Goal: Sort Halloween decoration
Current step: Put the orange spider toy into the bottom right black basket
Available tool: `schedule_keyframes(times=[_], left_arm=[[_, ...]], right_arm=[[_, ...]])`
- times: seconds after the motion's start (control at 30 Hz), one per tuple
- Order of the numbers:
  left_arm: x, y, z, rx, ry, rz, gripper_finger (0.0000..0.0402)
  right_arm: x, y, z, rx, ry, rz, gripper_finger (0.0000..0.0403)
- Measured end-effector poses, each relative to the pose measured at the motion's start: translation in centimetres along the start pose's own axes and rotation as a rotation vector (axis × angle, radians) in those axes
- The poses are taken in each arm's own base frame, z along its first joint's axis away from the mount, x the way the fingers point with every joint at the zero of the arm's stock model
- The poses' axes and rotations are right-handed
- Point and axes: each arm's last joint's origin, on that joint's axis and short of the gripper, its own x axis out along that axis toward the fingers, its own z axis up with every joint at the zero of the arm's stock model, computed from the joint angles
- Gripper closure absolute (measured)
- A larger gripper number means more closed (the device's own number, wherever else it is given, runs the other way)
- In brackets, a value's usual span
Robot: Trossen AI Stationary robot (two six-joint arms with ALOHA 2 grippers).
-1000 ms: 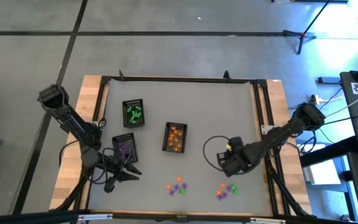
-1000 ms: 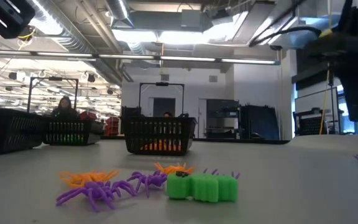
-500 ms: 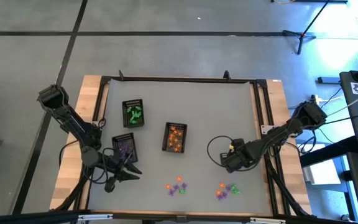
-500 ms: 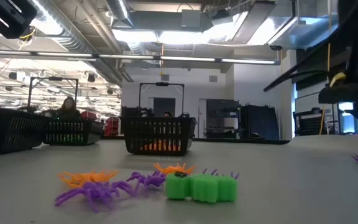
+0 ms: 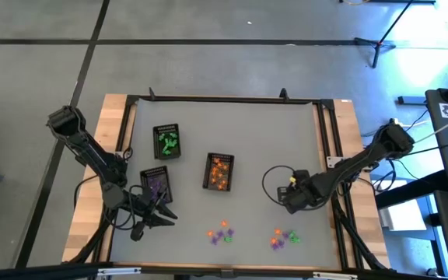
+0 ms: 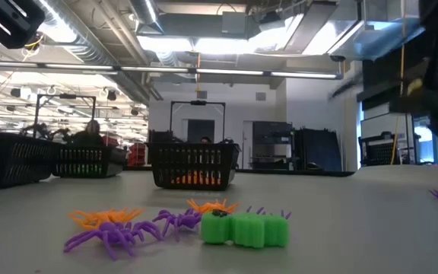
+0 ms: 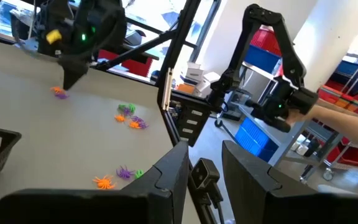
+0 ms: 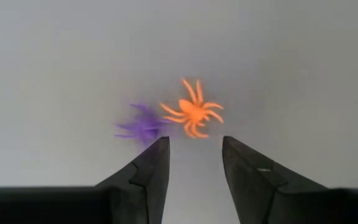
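Orange spider [image 8: 193, 114] sits just past the right gripper [image 8: 194, 163], jaws apart and empty, a purple one [image 8: 140, 128] beside it; featherlight, springy legs, so pinch the body. From above: three trays [image 5: 166, 143], two loose clusters [image 5: 221, 232] near the front. Left gripper [image 5: 159, 213] waits front-left, open, holding nothing.

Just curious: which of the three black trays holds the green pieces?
The back-left tray; the middle one holds orange, the front-left one purple.
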Motion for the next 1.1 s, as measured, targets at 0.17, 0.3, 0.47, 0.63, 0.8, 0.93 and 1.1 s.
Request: schedule_keyframes(times=[0.17, 0.3, 0.47, 0.63, 0.8, 0.93, 1.1], left_arm=[[0.0, 0.0, 0.0, 0.001, 0.002, -0.001, 0.0312], [0.0, 0.0, 0.0, 0.000, 0.003, -0.002, 0.0312], [0.0, 0.0, 0.0, 0.000, 0.002, -0.002, 0.0312], [0.0, 0.0, 0.0, 0.001, 0.002, -0.002, 0.0312], [0.0, 0.0, 0.0, 0.002, 0.004, -0.001, 0.0312], [0.0, 0.0, -0.1, 0.005, 0.008, 0.001, 0.0312], [0.0, 0.0, -0.1, 0.008, 0.011, 0.003, 0.0312]], right_arm=[[-0.7, -0.1, 0.4, 0.007, -0.071, 0.032, 0.0256], [-0.3, -0.1, 0.4, 0.015, -0.095, 0.016, 0.0256], [1.0, -0.5, 0.4, 0.048, -0.085, -0.011, 0.0256], [1.8, -0.7, 0.4, 0.053, -0.072, 0.017, 0.0256], [1.8, -0.6, 0.3, 0.046, -0.070, 0.018, 0.0288], [1.6, -0.2, 0.2, 0.026, -0.056, 0.041, 0.0349], [1.1, 0.1, 0.0, -0.001, -0.039, 0.037, 0.0396]])
